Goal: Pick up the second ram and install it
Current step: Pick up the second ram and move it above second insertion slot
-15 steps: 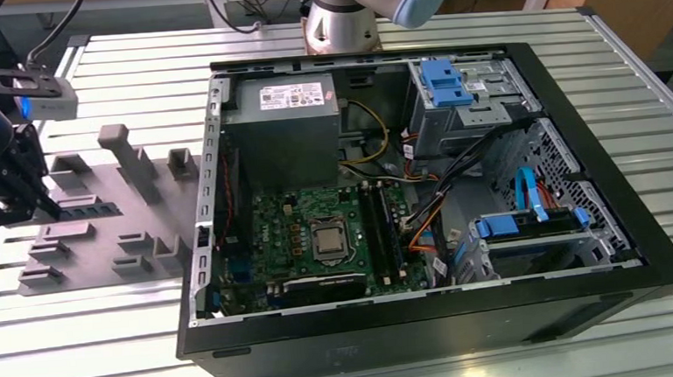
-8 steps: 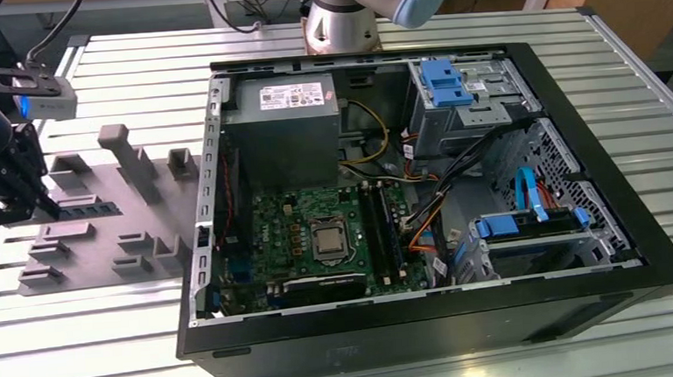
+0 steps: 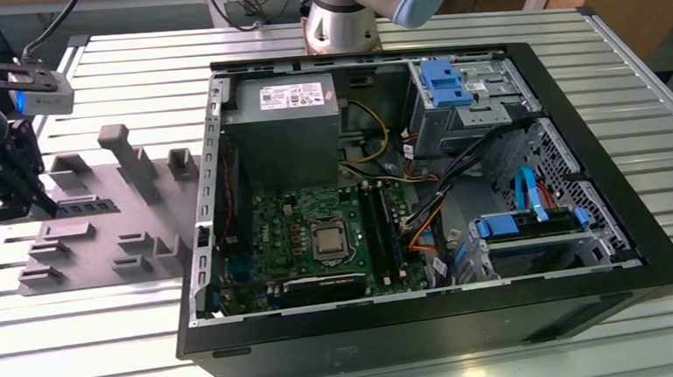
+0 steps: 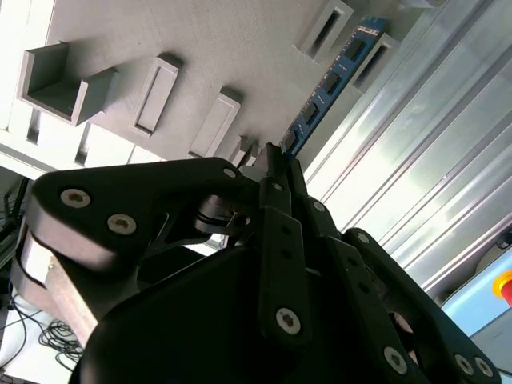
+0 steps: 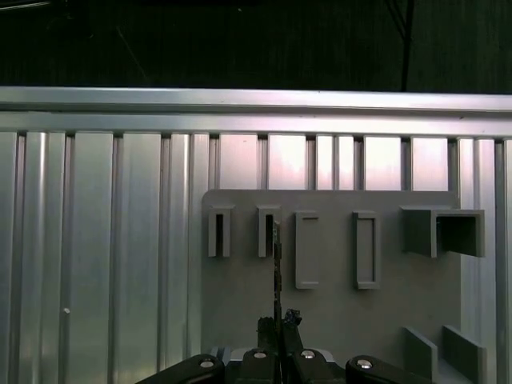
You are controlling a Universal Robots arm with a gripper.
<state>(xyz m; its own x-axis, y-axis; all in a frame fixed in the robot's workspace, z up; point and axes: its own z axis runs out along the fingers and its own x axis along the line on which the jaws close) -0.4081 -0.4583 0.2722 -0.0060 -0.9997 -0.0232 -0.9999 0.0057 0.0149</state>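
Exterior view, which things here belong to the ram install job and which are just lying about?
For the job:
ram, held by the gripper at the tray
motherboard slots

Just there:
power supply
drive cages
cables
table

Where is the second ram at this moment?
The second ram is in the air above the grey holder tray at the exterior view's left, one end in the pincer.
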